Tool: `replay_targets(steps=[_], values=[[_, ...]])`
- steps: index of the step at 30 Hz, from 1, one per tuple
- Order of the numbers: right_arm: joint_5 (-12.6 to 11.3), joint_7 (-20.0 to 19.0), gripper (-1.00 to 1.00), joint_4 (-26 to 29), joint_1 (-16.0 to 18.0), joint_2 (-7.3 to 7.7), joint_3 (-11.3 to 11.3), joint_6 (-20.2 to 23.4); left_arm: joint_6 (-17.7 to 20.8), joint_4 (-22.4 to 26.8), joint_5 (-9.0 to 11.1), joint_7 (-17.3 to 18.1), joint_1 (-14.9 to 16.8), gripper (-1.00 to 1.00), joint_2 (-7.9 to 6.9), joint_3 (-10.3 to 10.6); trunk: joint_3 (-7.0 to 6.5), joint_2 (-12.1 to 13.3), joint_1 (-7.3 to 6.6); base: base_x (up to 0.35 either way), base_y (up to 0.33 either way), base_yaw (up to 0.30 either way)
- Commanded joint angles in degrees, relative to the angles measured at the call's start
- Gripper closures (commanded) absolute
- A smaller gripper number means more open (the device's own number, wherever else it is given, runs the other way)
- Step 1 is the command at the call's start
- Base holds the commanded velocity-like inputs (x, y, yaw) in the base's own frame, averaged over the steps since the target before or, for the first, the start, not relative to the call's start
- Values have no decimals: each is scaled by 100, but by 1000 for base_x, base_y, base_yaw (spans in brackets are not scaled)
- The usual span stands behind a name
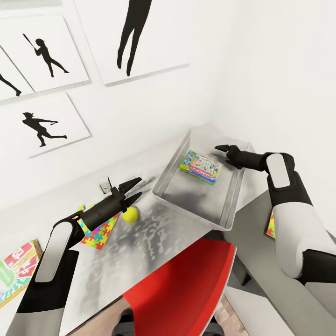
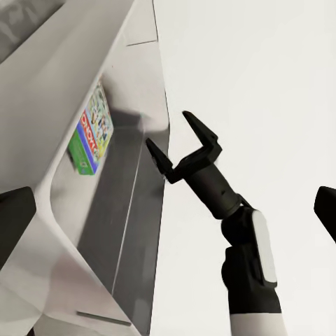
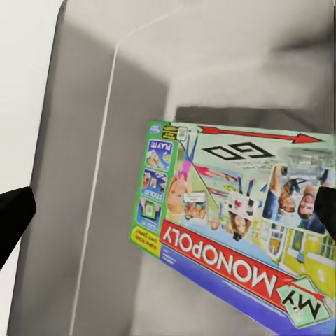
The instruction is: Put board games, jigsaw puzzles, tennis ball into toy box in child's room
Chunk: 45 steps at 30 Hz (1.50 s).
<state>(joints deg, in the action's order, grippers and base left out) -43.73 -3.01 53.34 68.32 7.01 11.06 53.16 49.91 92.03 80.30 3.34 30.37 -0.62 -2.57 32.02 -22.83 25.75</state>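
The grey toy box (image 1: 225, 205) lies on the pale table (image 1: 154, 242) by the wall, with a Monopoly board game (image 1: 200, 166) inside it. My right gripper (image 1: 223, 154) hovers open and empty just above that game (image 3: 238, 231). My left gripper (image 1: 139, 187) is open and empty a little above the tennis ball (image 1: 130, 214). One jigsaw puzzle (image 1: 100, 232) lies partly under my left arm. A second jigsaw puzzle (image 1: 270, 225) peeks out behind my right forearm on the dark section. A green-yellow board game (image 1: 16, 270) sits at the table's left end. The bed is out of view.
A red chair (image 1: 182, 289) stands tucked against the table's front edge, below the toy box. The white wall with baseball silhouette posters (image 1: 44, 121) runs close behind the table. The room corner lies just beyond the toy box.
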Motion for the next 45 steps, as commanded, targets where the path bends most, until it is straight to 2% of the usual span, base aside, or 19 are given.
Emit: replay_targets(steps=[1, 16, 24, 27, 28, 32, 33, 36, 41, 45], values=[[32, 10, -100, 51, -2, -3, 14, 30, 26, -1, -32, 35, 4, -100, 1, -7, 7, -9, 3, 0, 0, 0], [37, 195, -100, 268, -27, 10, 31, 36, 27, -1, -32, 35, 4, -100, 1, -7, 7, -9, 3, 0, 0, 0], [39, 209, -100, 660, -158, 31, 34, 41, 26, -1, -32, 35, 4, -100, 1, -7, 7, -9, 3, 0, 0, 0], [39, 203, -100, 1269, -483, 49, 28, 43, 26, -1, -32, 38, 4, -100, 1, -7, 7, -9, 3, 0, 0, 0], [39, 203, -100, 1269, -483, 49, 28, 43, 26, -1, -32, 38, 4, -100, 1, -7, 7, -9, 3, 0, 0, 0], [44, 203, -100, 2459, -1225, 70, 16, 44, 27, 1, -32, 56, 4, -100, -1, -7, 7, -9, 3, 0, 0, 0], [44, 203, -100, 2459, -1225, 70, 16, 44, 27, 1, -32, 56, 4, -100, -1, -7, 7, -9, 3, 0, 0, 0], [51, 195, -100, 3166, -1741, 92, 17, 43, 27, 4, -32, 69, 4, -100, -2, -7, 7, -9, 3, 0, 0, 0], [58, 170, -100, 3530, -2063, 113, 41, 40, 31, 6, -28, 78, 4, -100, -5, -9, 7, -9, 3, 0, 0, 0], [65, 149, -100, 3760, -2368, 217, 75, 43, 34, 7, -24, 84, 4, -100, -12, -18, 7, -9, 3, 0, 0, 0]])
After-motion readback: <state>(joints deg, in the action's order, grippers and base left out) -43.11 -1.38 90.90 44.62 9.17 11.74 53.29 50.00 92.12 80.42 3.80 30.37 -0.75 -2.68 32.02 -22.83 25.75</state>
